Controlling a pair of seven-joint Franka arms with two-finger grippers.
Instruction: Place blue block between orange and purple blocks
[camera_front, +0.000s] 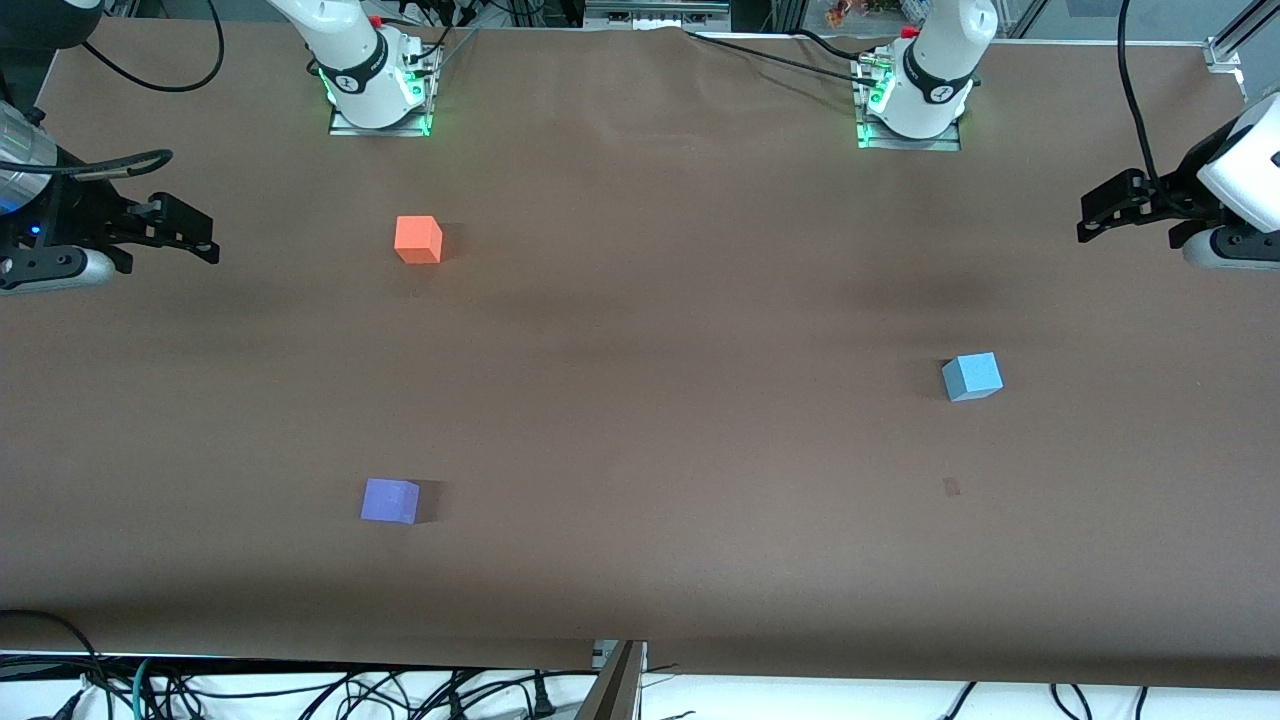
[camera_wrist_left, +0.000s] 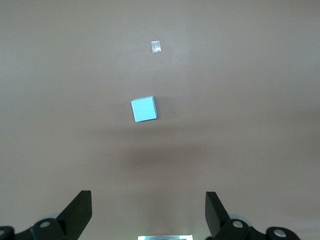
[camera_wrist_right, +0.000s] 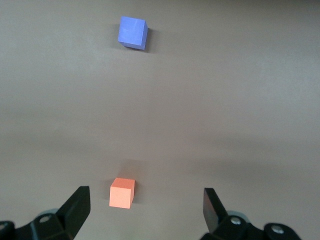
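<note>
In the front view the blue block (camera_front: 972, 376) sits on the brown worktop (camera_front: 660, 420) at right of centre, toward the left arm's end, well apart from the orange block (camera_front: 418, 239) in the upper left part of the frame and the purple block (camera_front: 390, 500) in the lower left, which lies nearer the front camera than the orange one. The left end effector (camera_front: 1095, 215) hangs at the right edge of the frame over the worktop's end, fingers spread wide and holding nothing. The right end effector (camera_front: 195, 232) hangs at the left edge, likewise released, with both fingers (camera_wrist_right: 75, 207) parted wide in its wrist view.
</note>
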